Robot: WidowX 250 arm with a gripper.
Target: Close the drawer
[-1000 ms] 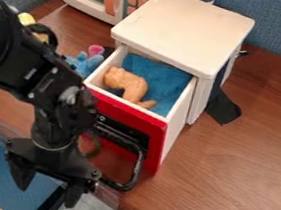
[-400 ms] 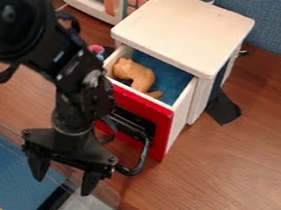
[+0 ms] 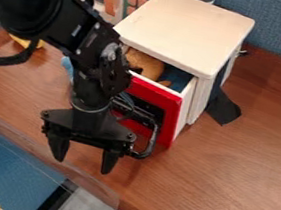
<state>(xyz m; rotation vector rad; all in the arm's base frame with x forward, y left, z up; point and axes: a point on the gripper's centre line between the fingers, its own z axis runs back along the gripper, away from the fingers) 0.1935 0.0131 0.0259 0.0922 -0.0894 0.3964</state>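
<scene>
Fingers (image 3: 108, 160) of the black gripper (image 3: 82, 165) spread well apart, tips downward, with nothing pinched between them. The gripper hangs in front of the toy cabinet (image 3: 183, 28), its crossbar beside the curved black handle (image 3: 153, 139); whether metal and handle touch cannot be told from this angle. Behind the handle, the red-fronted drawer (image 3: 171, 113) stands partly open, projecting from beneath the pale cabinet top. Within it, a tan toy animal (image 3: 146, 66) lies on a blue lining (image 3: 175, 76), close under the overhanging edge. The step in hand is judged to be a push, for which no grasp is needed: the arm's wrist or the gripper's body can bear on the front. Pressure is best applied near the middle of the front and directed along the drawer's own line of travel, since an off-centre push could skew the box against its sides or turn the whole cabinet on the wood-grained table (image 3: 242, 159). The handle calls for care, as a spread finger could hook inside it and drag the drawer out on retreat. The toy should be watched for catching on the top's edge. Closure is complete when the red front sits flush.
</scene>
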